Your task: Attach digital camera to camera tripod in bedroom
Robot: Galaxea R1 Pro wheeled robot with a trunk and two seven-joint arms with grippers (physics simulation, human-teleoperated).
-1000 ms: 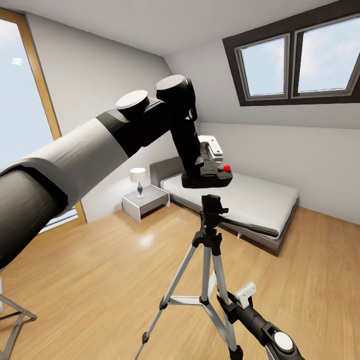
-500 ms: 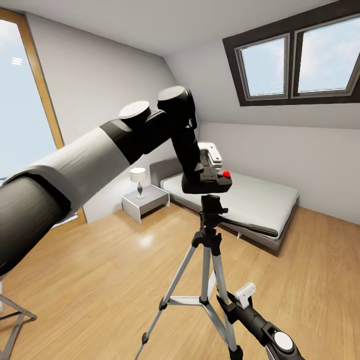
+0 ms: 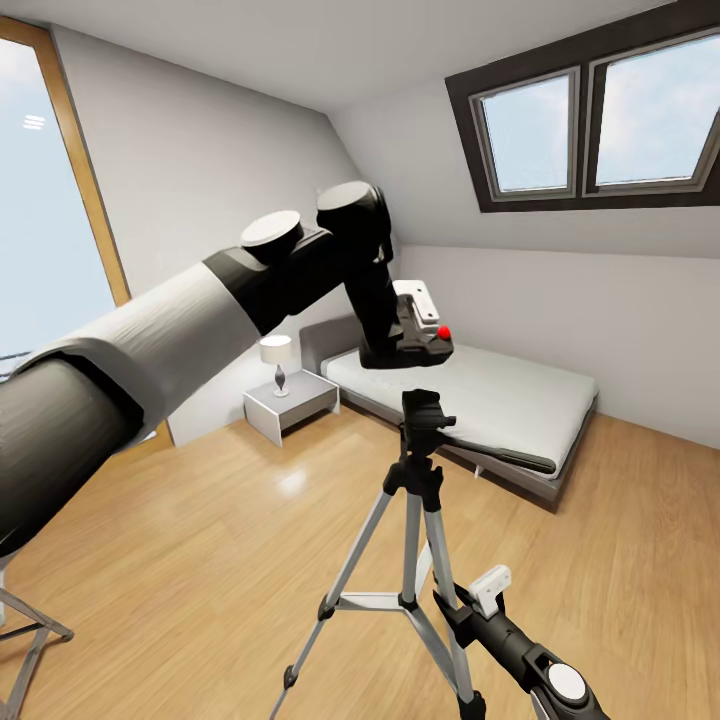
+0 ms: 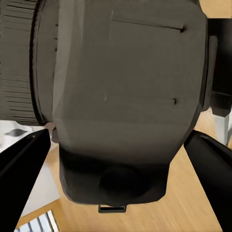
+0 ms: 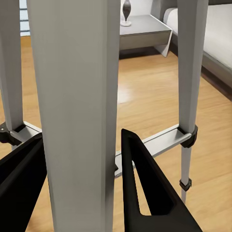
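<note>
Black digital camera (image 3: 418, 346) sits clamped in your left gripper (image 3: 412, 330), hanging just above and slightly left of the camera tripod (image 3: 424, 420) head; right gripper (image 5: 82, 188) straddles a leg.

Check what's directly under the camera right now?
Under the digital camera, held in the left gripper, there is a gap, then the camera tripod with its black head. The camera's underside and mount socket are hidden.

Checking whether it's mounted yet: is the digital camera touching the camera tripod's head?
Apart. Head view shows bed between the digital camera and the camera tripod head.
</note>
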